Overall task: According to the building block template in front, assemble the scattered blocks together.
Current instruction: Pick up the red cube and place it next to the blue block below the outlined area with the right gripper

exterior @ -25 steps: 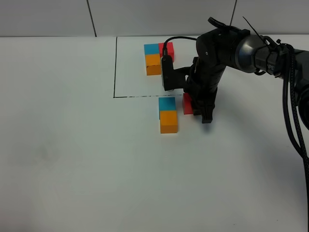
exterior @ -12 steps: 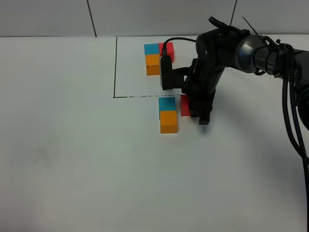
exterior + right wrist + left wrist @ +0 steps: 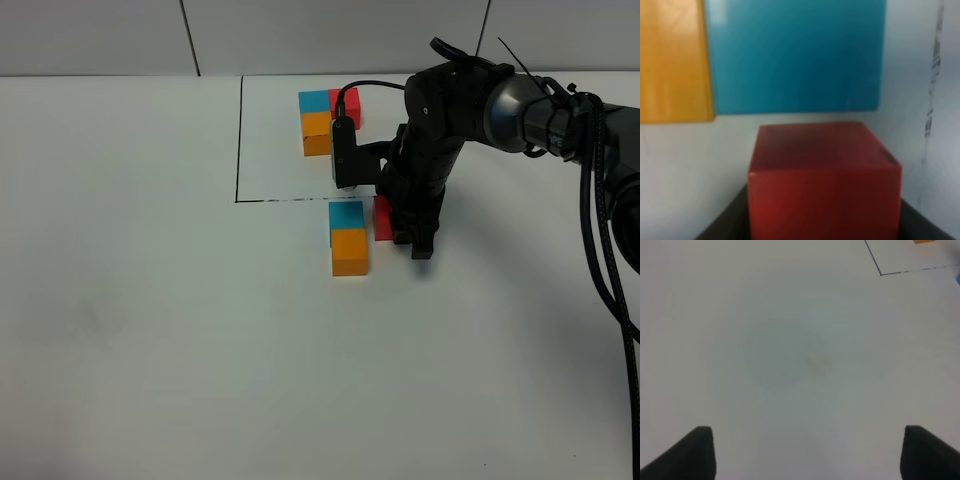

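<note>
The building block template (image 3: 322, 112) is an L of small blue, red and orange cubes inside a thin black-lined rectangle at the back. In front of the line, the teal-blue block (image 3: 346, 214) and the orange block (image 3: 350, 251) sit joined in a column. My right gripper (image 3: 405, 232) is shut on the red block (image 3: 383, 218), just right of the teal-blue block with a narrow gap. In the right wrist view the red block (image 3: 824, 180) sits between dark fingers, facing the teal-blue block (image 3: 795, 55) and the orange block (image 3: 672, 60). My left gripper (image 3: 812, 455) is open and empty over bare table.
The white table (image 3: 150, 320) spreads wide to the left and front. The rectangle's black line (image 3: 239, 140) runs by the blocks; its corner (image 3: 881, 274) shows in the left wrist view. A black cable (image 3: 600, 250) hangs along the right arm.
My right gripper has shifted the red block slightly left, closer to the teal-blue block. The other blocks have not moved.
</note>
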`<state>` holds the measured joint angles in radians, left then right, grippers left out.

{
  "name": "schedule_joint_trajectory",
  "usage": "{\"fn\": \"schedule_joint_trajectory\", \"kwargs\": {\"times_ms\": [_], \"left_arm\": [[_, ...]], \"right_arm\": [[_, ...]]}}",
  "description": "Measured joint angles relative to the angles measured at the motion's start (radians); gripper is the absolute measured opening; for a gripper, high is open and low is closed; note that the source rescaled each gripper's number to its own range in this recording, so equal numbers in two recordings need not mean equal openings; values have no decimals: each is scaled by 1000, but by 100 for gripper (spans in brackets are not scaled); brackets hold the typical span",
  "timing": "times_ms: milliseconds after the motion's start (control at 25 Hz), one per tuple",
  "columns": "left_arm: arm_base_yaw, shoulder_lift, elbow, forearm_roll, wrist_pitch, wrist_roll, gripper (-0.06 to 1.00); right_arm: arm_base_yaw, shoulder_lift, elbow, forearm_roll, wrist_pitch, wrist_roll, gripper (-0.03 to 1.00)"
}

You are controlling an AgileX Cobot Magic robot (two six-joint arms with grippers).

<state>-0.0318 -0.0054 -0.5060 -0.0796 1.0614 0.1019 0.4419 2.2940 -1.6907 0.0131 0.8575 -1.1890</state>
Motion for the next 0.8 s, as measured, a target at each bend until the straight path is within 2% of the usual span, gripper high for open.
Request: {"fn": "schedule_joint_trajectory", "kwargs": {"times_ms": [800], "left_arm": [[0,0,0,0,0,1,76]], "right_arm": [[3,1,0,37,-2,-22,1]]}}
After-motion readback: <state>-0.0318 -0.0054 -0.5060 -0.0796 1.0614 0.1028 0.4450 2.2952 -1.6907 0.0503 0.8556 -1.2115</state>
